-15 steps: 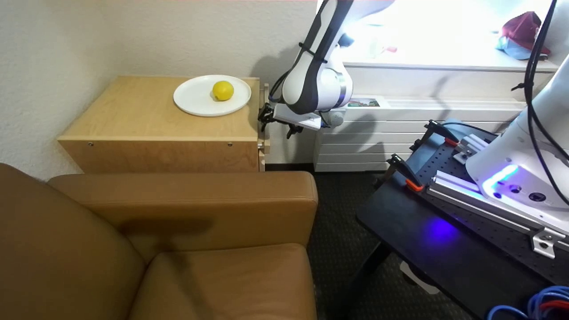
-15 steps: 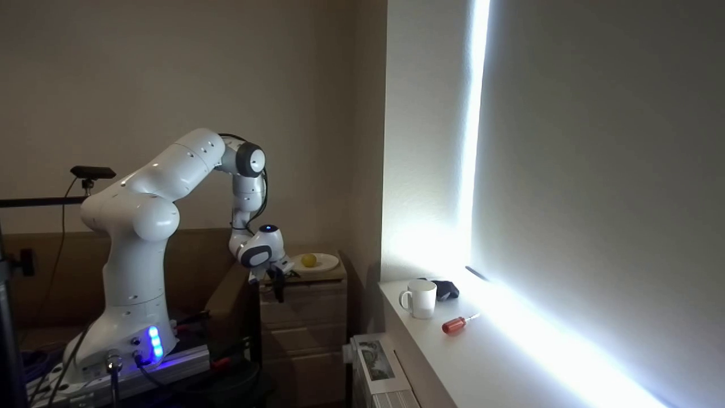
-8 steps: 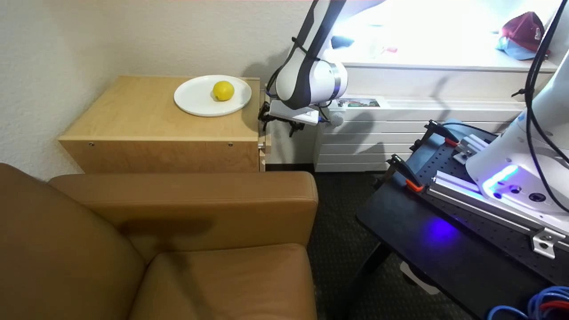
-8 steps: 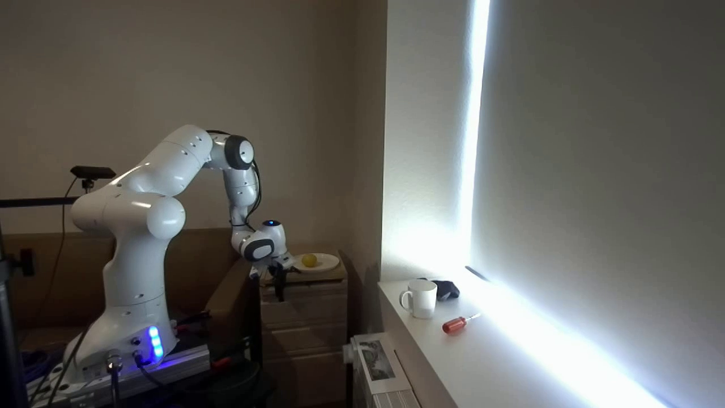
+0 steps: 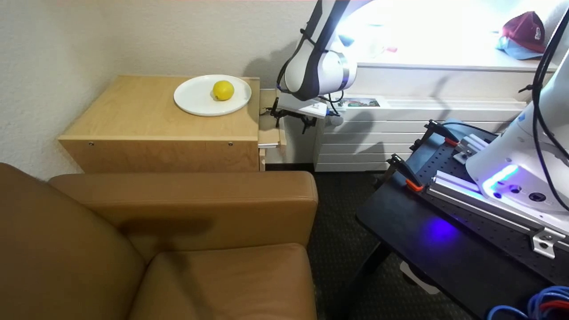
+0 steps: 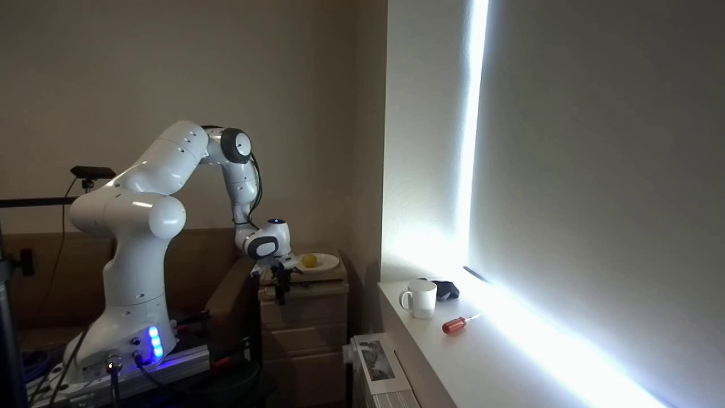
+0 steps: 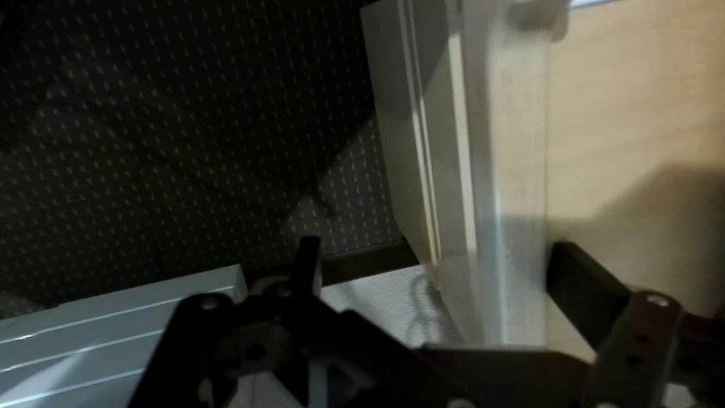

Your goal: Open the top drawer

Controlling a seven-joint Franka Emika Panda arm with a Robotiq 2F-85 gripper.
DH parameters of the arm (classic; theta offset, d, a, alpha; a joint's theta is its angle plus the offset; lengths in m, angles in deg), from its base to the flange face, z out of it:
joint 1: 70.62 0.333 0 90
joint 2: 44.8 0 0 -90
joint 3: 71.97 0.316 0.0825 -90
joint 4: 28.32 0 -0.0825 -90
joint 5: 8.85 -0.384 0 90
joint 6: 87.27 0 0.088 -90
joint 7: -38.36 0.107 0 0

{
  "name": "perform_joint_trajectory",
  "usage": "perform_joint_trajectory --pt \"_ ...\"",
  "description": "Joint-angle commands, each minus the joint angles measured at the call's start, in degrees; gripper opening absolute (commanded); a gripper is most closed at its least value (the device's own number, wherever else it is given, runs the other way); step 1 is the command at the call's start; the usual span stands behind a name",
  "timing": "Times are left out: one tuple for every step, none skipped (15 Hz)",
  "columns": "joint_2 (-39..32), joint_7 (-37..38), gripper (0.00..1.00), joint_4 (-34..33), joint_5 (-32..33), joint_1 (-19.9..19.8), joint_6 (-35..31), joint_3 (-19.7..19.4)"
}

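Drawer point(image 5: 269, 132): uppermost in nightstand point(image 5: 146, 106), pulled part-way out; farther out vs. 0.5 s ago, w/ more inside & side rail point(image 5: 267, 145) showing.
Gripper point(image 7: 435, 255): at drawer frt; shifted outward w/ it since 0.5 s ago.
Fingers point(image 7: 586, 294): wide apart; top edge of drawer frt btwn them, one inside drawer, one outside (contact: can't tell, blurred).
Plate point(image 5: 189, 100) & lemon point(image 5: 223, 90): on nightstand top, same pos. as 0.5 s ago.
Drawer edge: frt apart from radiator point(image 5: 355, 153); gap, as seen in an exterior view, narrower than 0.5 s ago.
Sofa arm point(image 5: 186, 191): alongside nightstand; its end reaches past drawer frt in same view.
Floor point(image 5: 331, 213): dark, dotted; open strip btwn sofa arm & table point(image 5: 400, 231).
Sill point(image 6: 447, 357): mug point(image 6: 422, 299) & screwdriver point(image 6: 454, 325), well apart from drawer.
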Motion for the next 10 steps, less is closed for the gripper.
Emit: perform_joint_trajectory --pt "-1.91 2.85 1.0 5.34 1.92 -1.64 -0.15 -4.56" --pt "-1.41 3.36 1.0 7.06 1.93 -1.69 -0.57 -5.31" --pt "-1.07 3.77 1.0 8.45 1.99 -2.0 -0.55 -5.92" --pt "-0.7 4.11 1.0 9.77 2.0 -2.55 -0.5 -6.38" --pt "-0.37 4.47 1.0 10.97 2.04 -3.06 -0.27 -6.84" --pt "-0.14 4.76 1.0 12.25 2.14 -3.52 -0.21 -7.29" --pt "0.08 5.01 1.0 13.41 2.37 -3.75 0.01 -7.96" --pt "0.3 5.06 1.0 14.53 2.52 -4.31 0.13 -8.27" --pt "0.51 5.11 1.0 15.52 2.74 -4.81 0.35 -8.8" --pt "0.5 5.14 1.0 15.84 2.91 -4.9 0.37 -9.24"
